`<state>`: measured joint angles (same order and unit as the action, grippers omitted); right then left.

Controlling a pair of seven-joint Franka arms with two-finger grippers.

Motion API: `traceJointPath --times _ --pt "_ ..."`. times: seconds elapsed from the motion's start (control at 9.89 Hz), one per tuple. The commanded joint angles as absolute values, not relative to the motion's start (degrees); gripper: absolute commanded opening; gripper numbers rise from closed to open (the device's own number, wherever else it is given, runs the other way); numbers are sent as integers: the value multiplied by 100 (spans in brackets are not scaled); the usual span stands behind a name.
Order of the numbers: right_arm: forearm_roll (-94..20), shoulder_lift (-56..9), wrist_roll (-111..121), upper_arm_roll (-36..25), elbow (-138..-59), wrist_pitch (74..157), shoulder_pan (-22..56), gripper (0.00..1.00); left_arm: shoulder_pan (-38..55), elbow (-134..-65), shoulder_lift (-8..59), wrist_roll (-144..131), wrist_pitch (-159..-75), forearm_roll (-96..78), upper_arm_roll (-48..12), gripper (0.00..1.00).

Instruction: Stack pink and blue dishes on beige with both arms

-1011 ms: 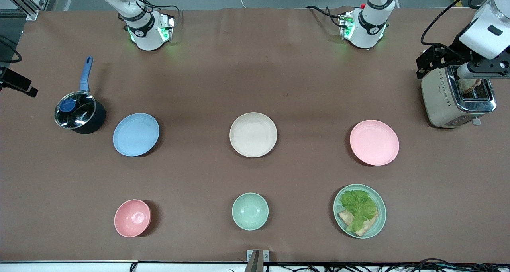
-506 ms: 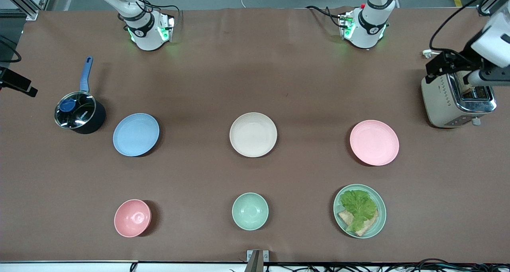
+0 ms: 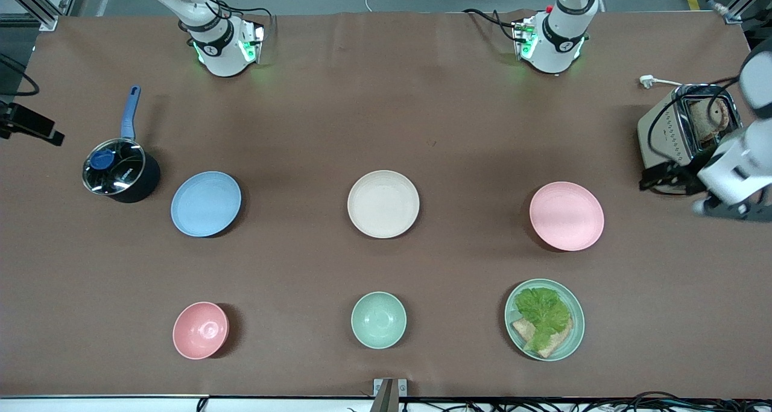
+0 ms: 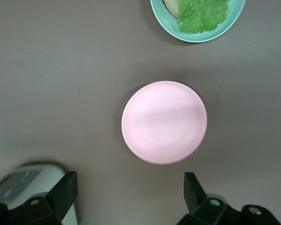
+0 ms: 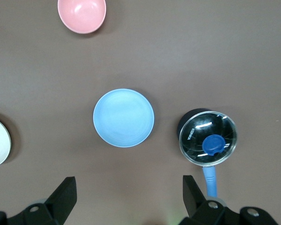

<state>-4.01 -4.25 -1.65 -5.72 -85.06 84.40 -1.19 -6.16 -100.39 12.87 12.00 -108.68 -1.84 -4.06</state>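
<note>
The pink plate (image 3: 566, 216) lies toward the left arm's end of the table, the beige plate (image 3: 383, 204) in the middle, and the blue plate (image 3: 205, 204) toward the right arm's end. All three are bare and apart. My left gripper (image 4: 129, 192) hangs open and empty high over the table between the toaster and the pink plate (image 4: 164, 122). The left arm's wrist (image 3: 731, 172) shows at the front view's edge. My right gripper (image 5: 128, 193) is open and empty, high above the table beside the blue plate (image 5: 123, 117). Its hand does not show clearly in the front view.
A lidded pot (image 3: 119, 172) with a blue handle stands beside the blue plate. A toaster (image 3: 684, 125) holding bread stands at the left arm's end. Nearer the front camera sit a pink bowl (image 3: 200, 330), a mint bowl (image 3: 378, 320) and a mint plate (image 3: 574, 333) with lettuce and bread.
The left arm has swung away from over the toaster, coming toward the front camera and the pink plate, and the toaster's top now shows. The plates and the right arm have not moved.
</note>
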Motion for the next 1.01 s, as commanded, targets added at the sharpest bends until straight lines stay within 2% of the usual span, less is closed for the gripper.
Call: traceJointPath --times 0.0,0.1,0.3,0.61,0.71,0.91 --pt "-930 -658 846 -527 -9566 9486 -456 100 -807 -10274 1948 1851 -11511 -307 -439 100" --pt "-1114 -816 1331 -536 -10006 10049 -561 100 -922 -10274 2264 2255 -11775 -499 -439 100" --pt "-1623 -1551 2192 -597 -10265 10728 -632 100 -1098 -10266 2801 3108 -12276 -755 -448 97" --pt "-2547 -2572 4168 -913 -10274 11153 -712 100 -1160 -10222 3338 3462 -12436 -835 -457 70" --pt "-2740 -2767 4853 -958 -10405 11249 -782 100 -1151 -10230 3409 3463 -12471 -835 -457 59" --pt "-3242 -2812 5553 -976 -10914 11757 -844 100 -1151 -10222 3568 3472 -12506 -835 -457 49"
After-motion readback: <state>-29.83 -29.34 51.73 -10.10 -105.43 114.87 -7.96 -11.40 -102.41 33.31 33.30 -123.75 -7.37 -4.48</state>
